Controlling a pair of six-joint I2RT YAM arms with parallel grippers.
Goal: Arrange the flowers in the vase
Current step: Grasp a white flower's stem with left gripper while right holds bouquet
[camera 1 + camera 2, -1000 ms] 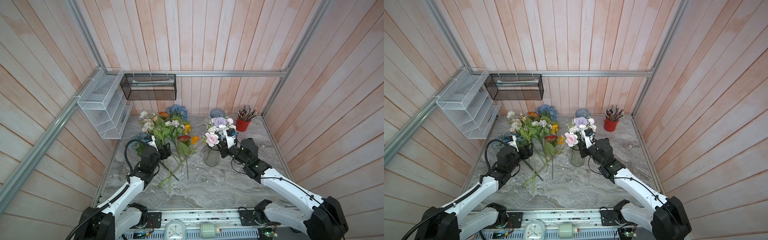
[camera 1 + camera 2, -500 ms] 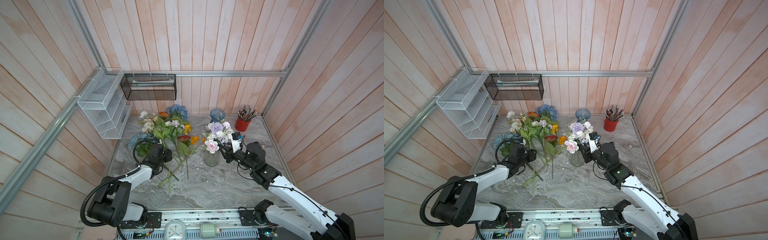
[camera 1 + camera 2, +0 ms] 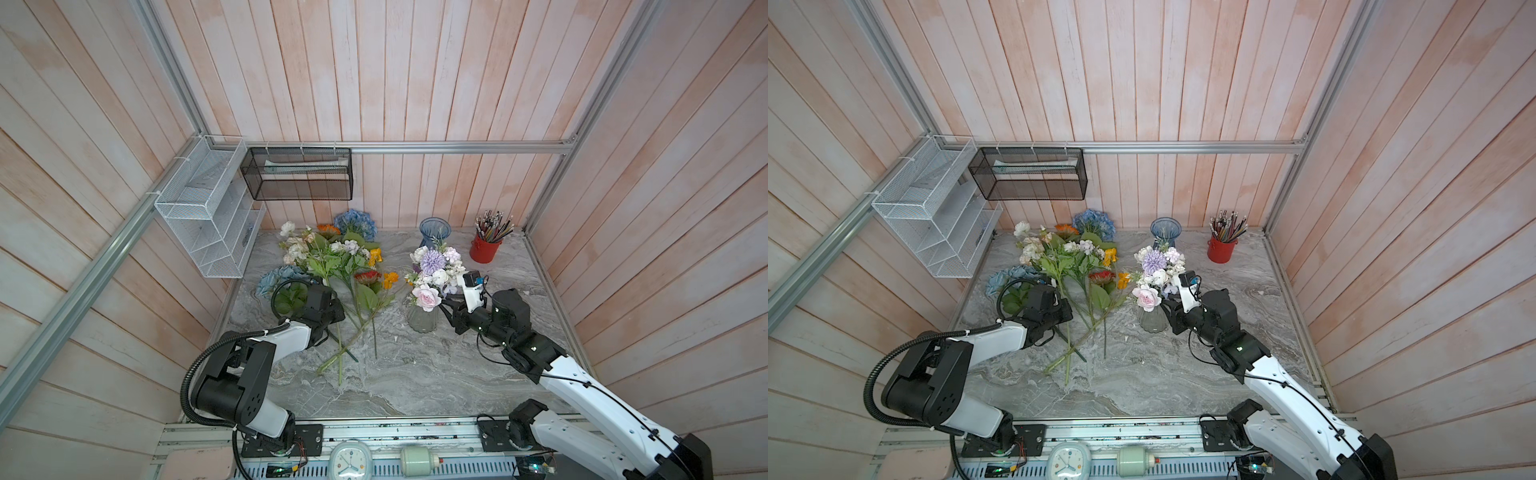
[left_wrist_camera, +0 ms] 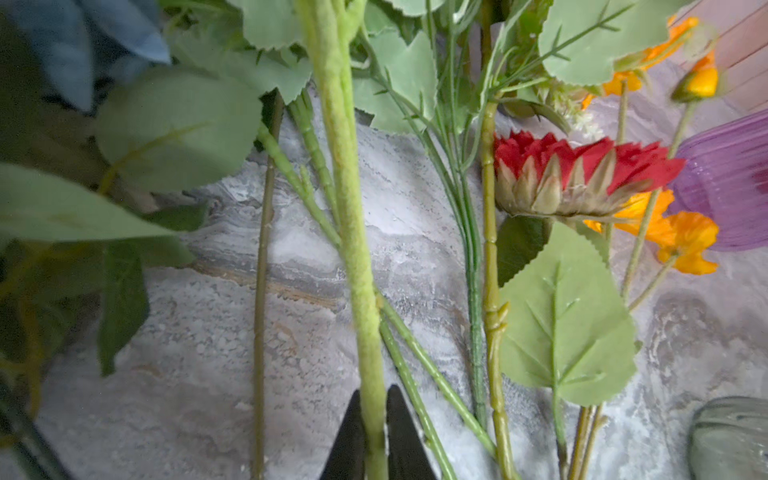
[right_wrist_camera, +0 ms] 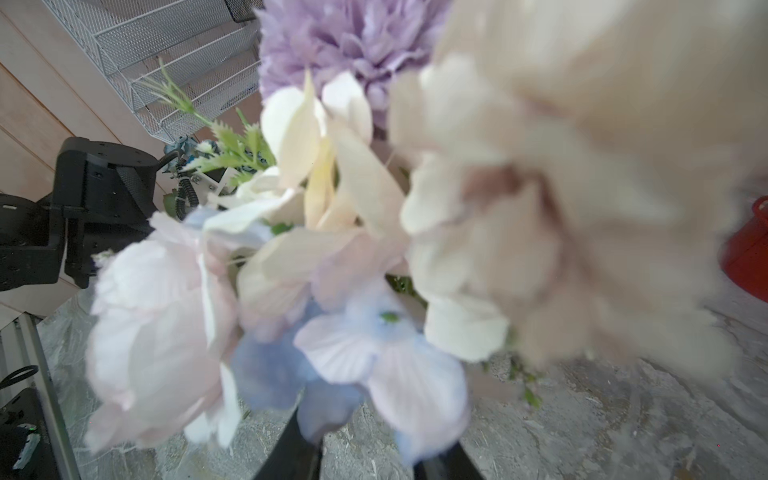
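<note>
**Position.** The loose flowers [image 3: 340, 266] are found lying in a crossed heap on the left-centre of the counter [image 3: 415, 374], heads far, stem ends near. Several blooms [image 3: 432, 270] are already stood in the clear glass vase [image 3: 422, 322], just right of the heap.

**Left tool** [image 4: 374, 415]. It is pressed together on one thick, flocked, pale-green stem [image 4: 348, 216], low on its bare length and below the leaves. The head of that stem is not shown in the left wrist view, so its kind cannot be stated.

**Right tool** [image 5: 365, 453]. It is held close against the near-right side of the vase bunch. Its jaws are seen standing apart, with bare counter showing between them. The tips are masked by petals, and no stem is seen clamped.

**Handling, as judged.** The flowers are taken to be light and artificial. Their stems are judged stiff enough to be lifted from one end, yet liable to bend under a top-heavy head. Good friction is expected from the flocked surface, so slipping is thought unlikely. The present hold point is considered sound. Thinner stems [image 4: 419, 361] are laid across and touching the held one, and leaves overlap above it, so neighbours may be dragged along on lifting. The petals are judged soft and are best not pinched.
</note>
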